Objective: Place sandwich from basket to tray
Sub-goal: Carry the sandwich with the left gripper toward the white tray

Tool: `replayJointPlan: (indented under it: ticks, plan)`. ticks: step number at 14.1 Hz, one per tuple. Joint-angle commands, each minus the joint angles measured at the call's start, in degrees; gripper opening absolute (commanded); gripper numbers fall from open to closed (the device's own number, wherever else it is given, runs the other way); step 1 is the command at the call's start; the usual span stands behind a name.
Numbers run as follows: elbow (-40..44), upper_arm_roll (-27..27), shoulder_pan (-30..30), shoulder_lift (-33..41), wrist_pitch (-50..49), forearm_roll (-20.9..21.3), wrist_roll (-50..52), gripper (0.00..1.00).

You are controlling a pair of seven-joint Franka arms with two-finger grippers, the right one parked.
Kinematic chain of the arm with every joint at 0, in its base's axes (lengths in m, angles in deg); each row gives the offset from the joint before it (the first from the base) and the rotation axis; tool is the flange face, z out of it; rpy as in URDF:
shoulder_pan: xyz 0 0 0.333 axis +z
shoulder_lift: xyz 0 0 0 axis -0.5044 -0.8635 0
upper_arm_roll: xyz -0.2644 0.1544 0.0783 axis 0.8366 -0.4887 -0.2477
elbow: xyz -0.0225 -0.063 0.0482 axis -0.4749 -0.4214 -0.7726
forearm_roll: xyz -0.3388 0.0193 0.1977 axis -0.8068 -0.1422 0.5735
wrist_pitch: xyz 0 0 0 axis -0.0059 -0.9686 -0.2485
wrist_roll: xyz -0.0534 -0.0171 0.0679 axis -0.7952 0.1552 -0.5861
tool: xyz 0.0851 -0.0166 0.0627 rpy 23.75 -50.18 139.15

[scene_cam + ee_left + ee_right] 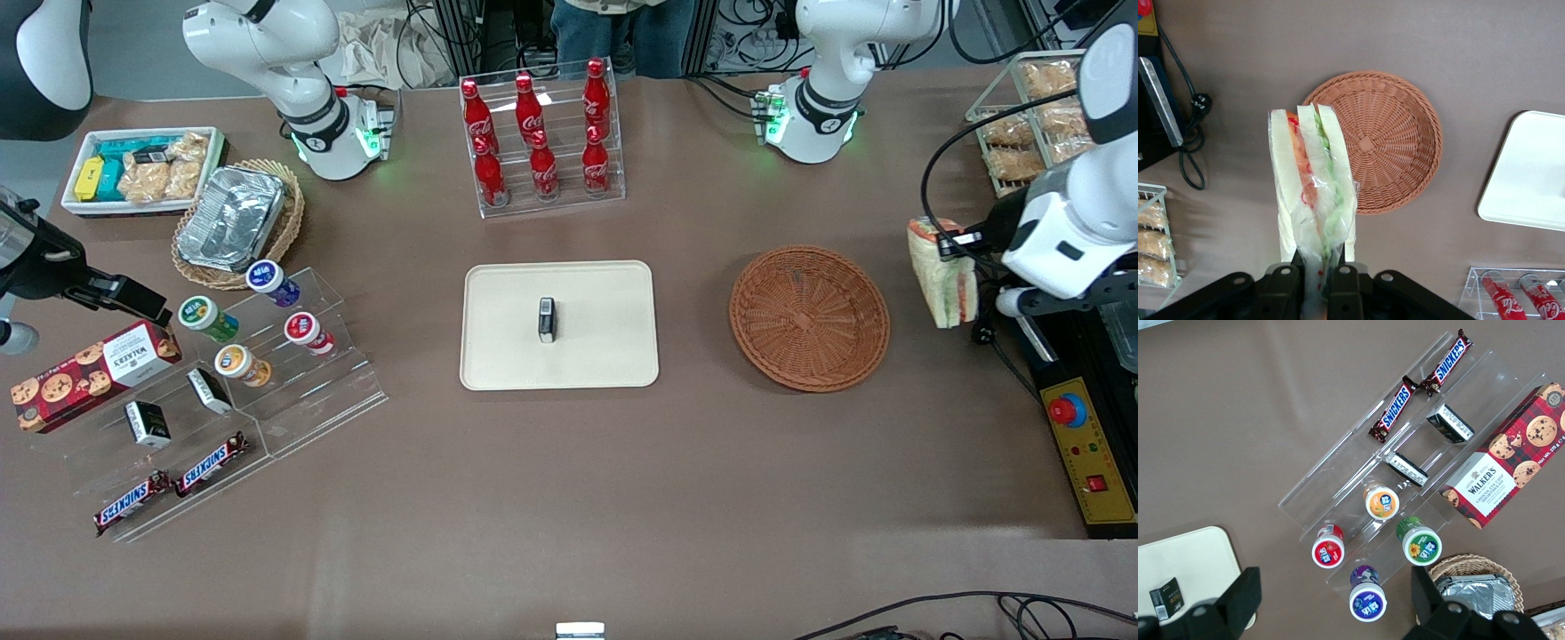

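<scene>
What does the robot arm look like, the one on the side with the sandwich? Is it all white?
Mostly white. The working arm has smooth, rounded glossy white shells with black joints and black cables looping around it. Its round white base has a black band and glowing green lights. The gripper, raised near the basket's working-arm side, is matte black, with two flat black fingers and small round screw holes.

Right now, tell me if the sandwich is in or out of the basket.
Out. The hand holds the sandwich up; the basket is empty.
</scene>
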Motion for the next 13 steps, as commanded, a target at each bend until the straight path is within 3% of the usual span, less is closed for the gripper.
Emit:
replayJointPlan:
  ticks: [1,7,13]
  plan:
    - [2.4,0.2,-4.1,-2.7,-0.9,-0.1,5.1,0.00]
    - [2.5,2.0,-11.5,-5.6,2.6,-1.3,9.8,0.00]
    - [1.8,13.1,-12.3,-9.4,8.8,-3.4,10.6,0.00]
